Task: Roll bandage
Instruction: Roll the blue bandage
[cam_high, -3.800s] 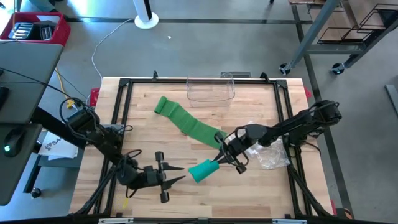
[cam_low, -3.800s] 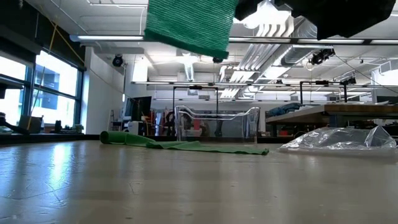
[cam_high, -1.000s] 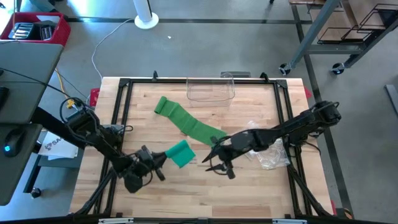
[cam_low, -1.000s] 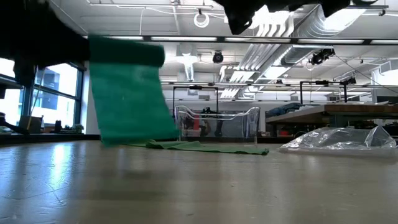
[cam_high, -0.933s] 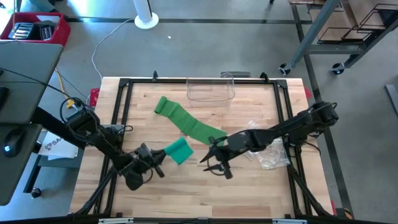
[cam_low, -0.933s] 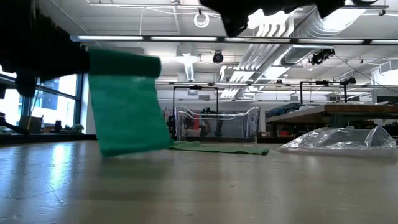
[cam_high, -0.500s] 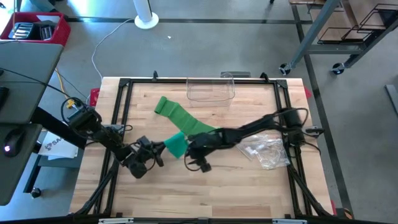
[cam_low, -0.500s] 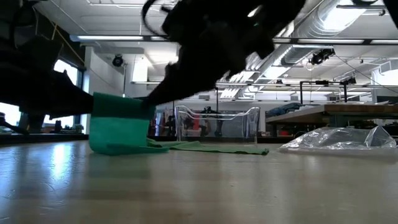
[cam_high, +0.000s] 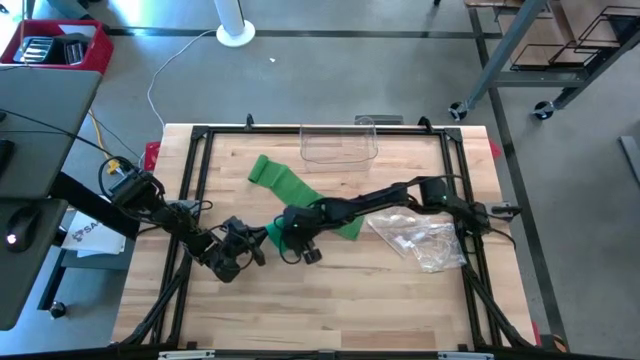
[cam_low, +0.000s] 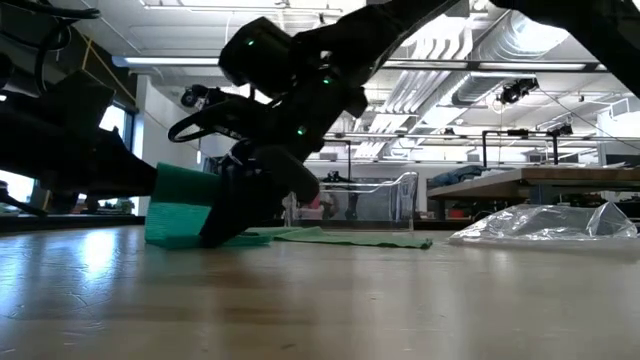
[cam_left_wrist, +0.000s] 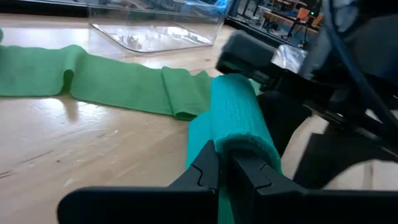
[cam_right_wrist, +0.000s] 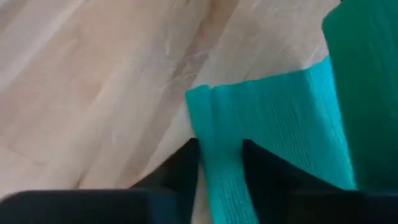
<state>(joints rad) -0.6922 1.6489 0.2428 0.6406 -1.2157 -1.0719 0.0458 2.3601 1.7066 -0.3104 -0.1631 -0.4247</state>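
A green bandage (cam_high: 300, 195) lies as a long strip slanting across the wooden table, its far end (cam_high: 262, 170) bunched. A separate teal bandage is wound into a short roll (cam_high: 277, 234) (cam_low: 185, 205) (cam_left_wrist: 236, 118). My left gripper (cam_high: 255, 243) (cam_left_wrist: 225, 165) reaches in from the table's left and is shut on that roll. My right gripper (cam_high: 292, 240) (cam_right_wrist: 219, 168) slants down beside the roll from the right, its two fingers closing over the teal bandage's loose end. My left gripper pinches the end face of the roll (cam_left_wrist: 241, 146) between its two shut fingers. It comes in nearly level from the table's left, along the roll's axis. The roll is held just above the table, its loose end hanging down to the wood (cam_low: 180, 240). My right gripper has its open fingers over the edge of the teal bandage's flat loose end. The fingers slant down from the table's right. The cloth beside them spreads flat over the wood.
A clear plastic container (cam_high: 338, 145) stands at the table's far edge. A crumpled clear plastic wrapper (cam_high: 420, 240) lies under my right arm at the right. A black frame (cam_high: 190, 200) runs round the tabletop. Bare wood lies along the near edge.
My right gripper has swung toward the table's left and down, tipping steeply, until it reached the teal bandage's loose end. My left gripper has brought the roll down and slightly toward the far edge. The bandage, which hung from the raised roll, now hangs down to the table.
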